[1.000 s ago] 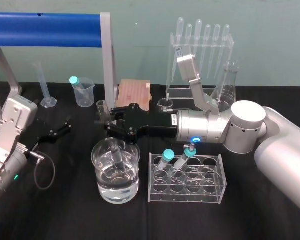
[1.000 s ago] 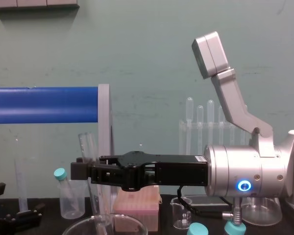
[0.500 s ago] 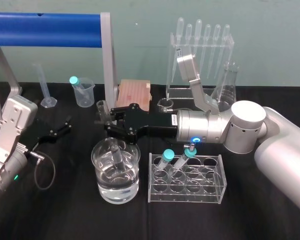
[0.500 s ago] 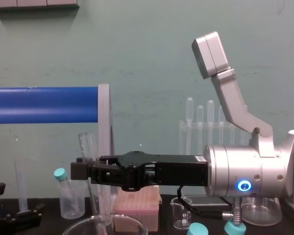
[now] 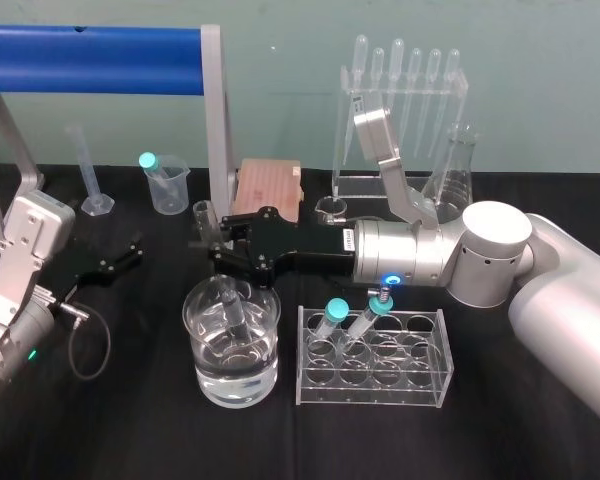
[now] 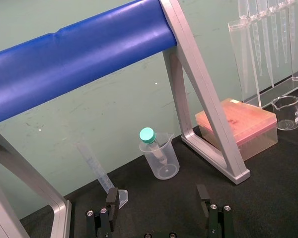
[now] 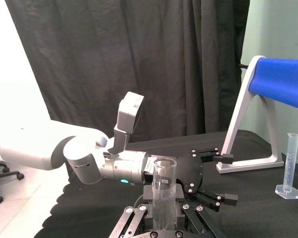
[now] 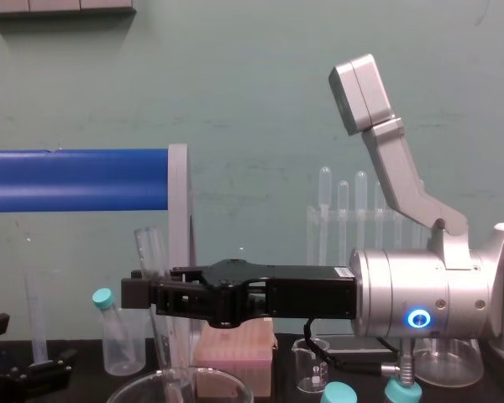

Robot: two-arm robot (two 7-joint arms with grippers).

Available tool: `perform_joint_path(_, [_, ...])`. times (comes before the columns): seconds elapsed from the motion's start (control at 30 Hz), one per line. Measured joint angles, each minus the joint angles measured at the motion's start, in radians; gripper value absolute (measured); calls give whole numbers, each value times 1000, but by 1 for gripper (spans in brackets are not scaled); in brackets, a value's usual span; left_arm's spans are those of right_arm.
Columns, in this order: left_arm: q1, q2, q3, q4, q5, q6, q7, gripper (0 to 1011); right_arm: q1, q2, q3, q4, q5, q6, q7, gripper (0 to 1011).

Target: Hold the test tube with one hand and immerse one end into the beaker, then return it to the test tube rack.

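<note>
I grip the test tube [image 5: 232, 305] in my right gripper [image 5: 208, 246], its end dipped in the beaker [image 5: 202, 365]; the test tube rack [image 5: 358, 186] comes next, my left gripper [image 5: 120, 262] sitting open.

Change log, last second:
- Right gripper [image 5: 215, 250]: no shift that I can detect, fingers clamped on the test tube [image 5: 234, 312] as before.
- Test tube: unchanged, lower end still inside the beaker [image 5: 232, 385], top leaning toward 11 o'clock.
- Left gripper [image 5: 132, 250], at the beaker's 9 o'clock: unmoved, fingers still apart.
</note>
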Motion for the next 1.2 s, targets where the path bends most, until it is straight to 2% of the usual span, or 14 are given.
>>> perform_joint_path(1.2, [0,0,0,0,0,0,0,1000,0,0,0,0,0,0,0,233])
